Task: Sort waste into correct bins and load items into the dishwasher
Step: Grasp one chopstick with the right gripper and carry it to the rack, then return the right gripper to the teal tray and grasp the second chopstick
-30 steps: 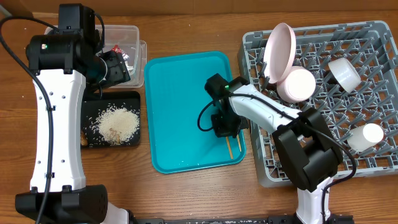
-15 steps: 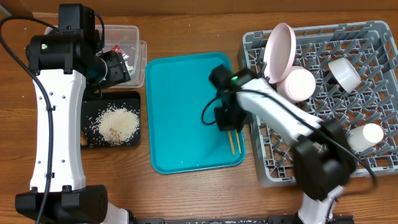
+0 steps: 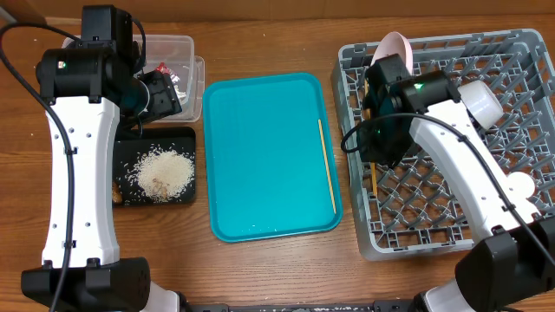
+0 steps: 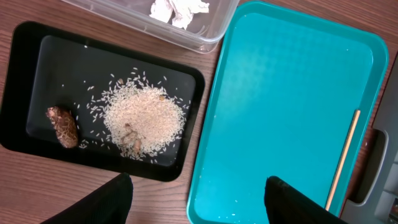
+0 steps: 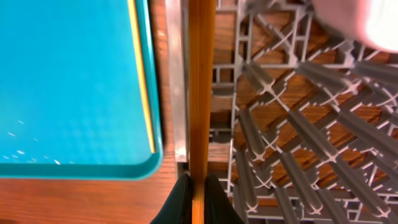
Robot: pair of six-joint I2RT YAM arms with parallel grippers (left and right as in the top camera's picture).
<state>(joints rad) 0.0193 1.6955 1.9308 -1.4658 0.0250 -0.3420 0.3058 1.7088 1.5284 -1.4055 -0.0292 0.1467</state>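
My right gripper (image 3: 378, 156) (image 5: 198, 186) is shut on one thin wooden chopstick (image 5: 201, 93), which hangs over the left edge of the grey dishwasher rack (image 3: 451, 250). The other chopstick (image 3: 327, 165) (image 4: 343, 158) lies along the right side of the teal tray (image 3: 260, 147). My left gripper (image 4: 198, 180) (image 3: 160, 95) is open and empty, above the black tray (image 4: 28, 74) that holds rice (image 4: 144, 116) and a brown lump (image 4: 63, 126). A white napkin (image 4: 180, 7) lies in the clear tub (image 4: 211, 28). A bit of the red wrapper (image 3: 161, 68) shows beside the left arm.
In the rack stand a pink plate (image 3: 392, 48), partly behind my right arm, a white bowl (image 3: 481, 100) and a white cup (image 3: 520, 186). Upright pegs (image 5: 311, 143) fill the rack floor. Bare wooden table (image 3: 260, 269) lies in front of the tray.
My right gripper has lifted one chopstick off the teal tray and carried it right, over the rack. The second chopstick stayed on the tray. The left arm has not moved.
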